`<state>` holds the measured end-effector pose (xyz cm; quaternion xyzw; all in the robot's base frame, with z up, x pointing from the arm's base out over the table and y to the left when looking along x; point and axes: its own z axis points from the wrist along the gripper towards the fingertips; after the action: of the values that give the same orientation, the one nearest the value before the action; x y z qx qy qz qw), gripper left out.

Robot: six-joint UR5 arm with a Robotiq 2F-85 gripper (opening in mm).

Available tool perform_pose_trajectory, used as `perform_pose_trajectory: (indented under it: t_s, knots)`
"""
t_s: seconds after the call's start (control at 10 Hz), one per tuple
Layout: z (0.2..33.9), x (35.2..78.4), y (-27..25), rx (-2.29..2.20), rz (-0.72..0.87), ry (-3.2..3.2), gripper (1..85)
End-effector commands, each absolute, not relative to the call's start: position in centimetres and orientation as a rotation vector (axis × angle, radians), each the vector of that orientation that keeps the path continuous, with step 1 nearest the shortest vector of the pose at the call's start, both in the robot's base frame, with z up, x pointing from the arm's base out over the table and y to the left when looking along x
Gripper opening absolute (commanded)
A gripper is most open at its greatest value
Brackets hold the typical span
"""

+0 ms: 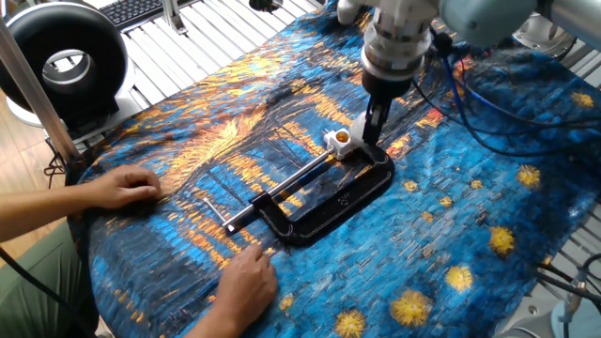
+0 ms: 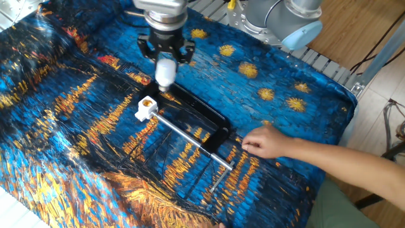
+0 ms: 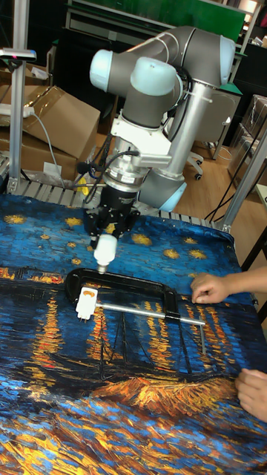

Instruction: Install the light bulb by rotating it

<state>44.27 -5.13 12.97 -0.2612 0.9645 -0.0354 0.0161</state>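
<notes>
We have the gripper (image 2: pixel 165 63) up above the socket block (image 2: pixel 146 108), and its fingers are clamped on the light bulb (image 2: pixel 164 71), globe gripped, neck pointing down. The bulb hangs in the air, just above and a little behind the socket block as the other fixed view shows it; in the tall fixed view the bulb (image 3: pixel 104 250) sits clearly higher than the block (image 3: pixel 86 303), with a gap of cloth and clamp bar between them. So nothing is seated yet, we'd say.

The socket block itself is pinned at the end of the screw rod of the black C-clamp (image 2: pixel 201 118), lying flat on the starry blue cloth (image 2: pixel 76 76), its brass-coloured opening facing up. In one fixed view the gripper (image 1: pixel 376 122) stands just past the socket block (image 1: pixel 339 141), and we can make out the bulb there only in part.

One of the person's hands (image 2: pixel 267 140) rests on the cloth beside the clamp's handle end, away from the socket block; another (image 1: pixel 127 184) lies well off near the cloth's edge.

What's left, by our reading: line the neck up over the opening, lower it in, then rotate to thread it home. That's essentially the whole installation.
</notes>
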Motion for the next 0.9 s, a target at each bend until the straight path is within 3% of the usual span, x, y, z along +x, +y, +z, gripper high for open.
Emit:
perform_pose_trajectory:
  t_s: [0.0, 0.3, 0.8]
  knots:
    - [12.7, 46.0, -5.8, -0.724, -0.115, 3.021, 1.3]
    - [12.2, 46.9, -5.4, -0.680, -0.110, 3.029, 1.3]
    - [12.5, 44.2, -4.8, -0.378, -0.044, 3.166, 1.3]
